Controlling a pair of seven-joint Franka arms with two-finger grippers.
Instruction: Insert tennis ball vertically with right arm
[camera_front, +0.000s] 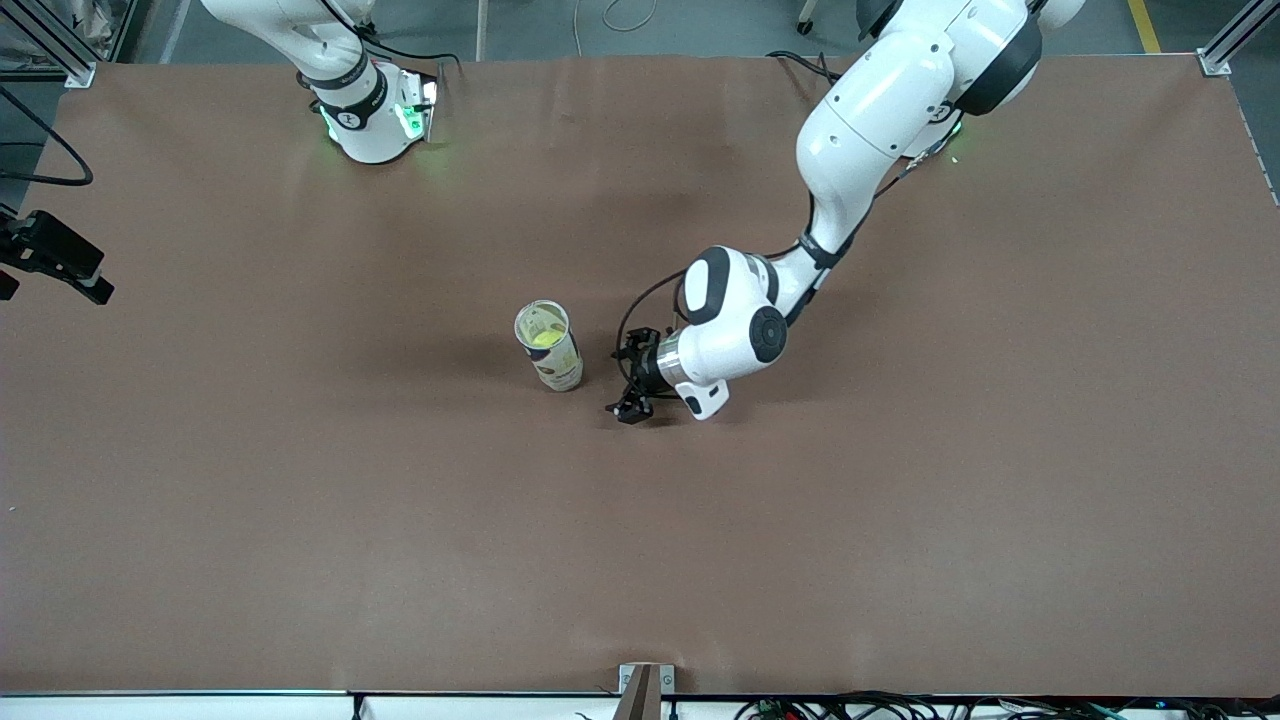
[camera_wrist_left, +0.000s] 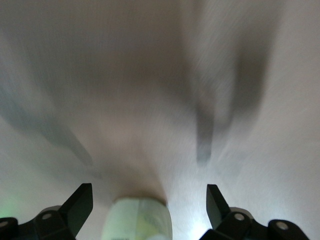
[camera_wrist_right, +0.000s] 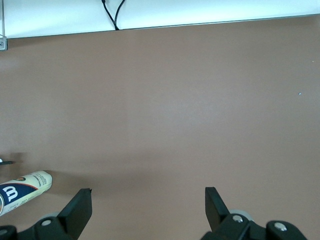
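Although the front view shows the whole brown surface (camera_front: 300, 520), the right arm (camera_front: 350, 90) is cut off at the top edge, so only its base, lowest link and claw appear. The dark claw pokes in at the edge by the right arm's end. The left wrist view is smeared and washed out, and little can be read in it apart from the pale bottom of the can (camera_wrist_left: 141, 220) between two dark fingers (camera_wrist_left: 80, 202).

The left claw (camera_front: 632, 385) stands with its jaws wide apart, holding nothing, just beside the can (camera_front: 549, 345) on the side toward the left arm's end, not touching it. The right claw (camera_wrist_right: 148, 210) is likewise spread wide and empty, hanging over bare surface, with the can's printed side (camera_wrist_right: 22, 190) showing at the edge of its view.

The can stands upright near the middle of the surface, its mouth open, and the yellow-green tennis ball (camera_front: 545, 338) sits inside it.

The left arm (camera_front: 880, 110) reaches out from its base, bends at the elbow and turns its wrist sideways, low over the surface, toward the can.
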